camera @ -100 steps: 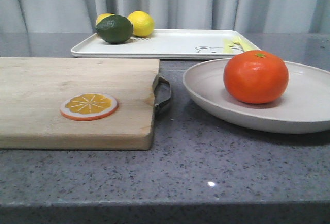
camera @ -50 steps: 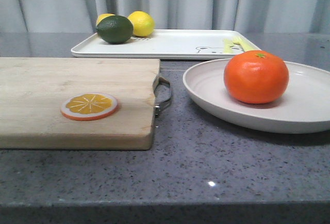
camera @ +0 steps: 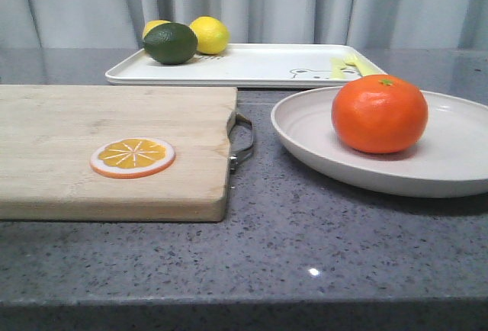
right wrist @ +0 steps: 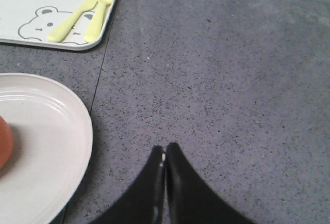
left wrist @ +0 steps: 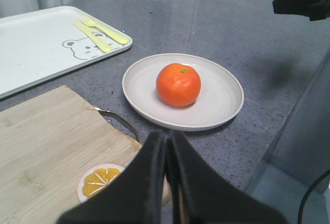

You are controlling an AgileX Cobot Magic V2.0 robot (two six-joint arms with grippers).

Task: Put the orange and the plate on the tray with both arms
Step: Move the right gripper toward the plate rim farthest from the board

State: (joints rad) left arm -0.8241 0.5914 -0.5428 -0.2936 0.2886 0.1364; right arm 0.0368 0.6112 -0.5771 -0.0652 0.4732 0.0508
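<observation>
Orange on plate, tray behind, both end effectors pressed together and holding nothing.

At the left of the counter (camera: 305, 247) lies a cutting board (camera: 114, 148), its long side running left to right, metal handle (camera: 242, 142) facing the plate, an orange slice (camera: 133, 157) flat on it. Behind, the tray (camera: 252, 65) runs lengthwise left to right, carrying a lime (camera: 169, 43) and lemons (camera: 209, 34) at its left end and a yellow fork (camera: 358, 62) at its right. Bare counter separates the board's handle from the plate (camera: 396, 155), whose right rim is cut off by the front view's edge. The orange (camera: 379, 114) sits in the plate, stem spot up. The left end effector (left wrist: 166, 146) hovers over the board's edge, and the right end effector (right wrist: 165, 157) over open counter just beside the plate's rim.
</observation>
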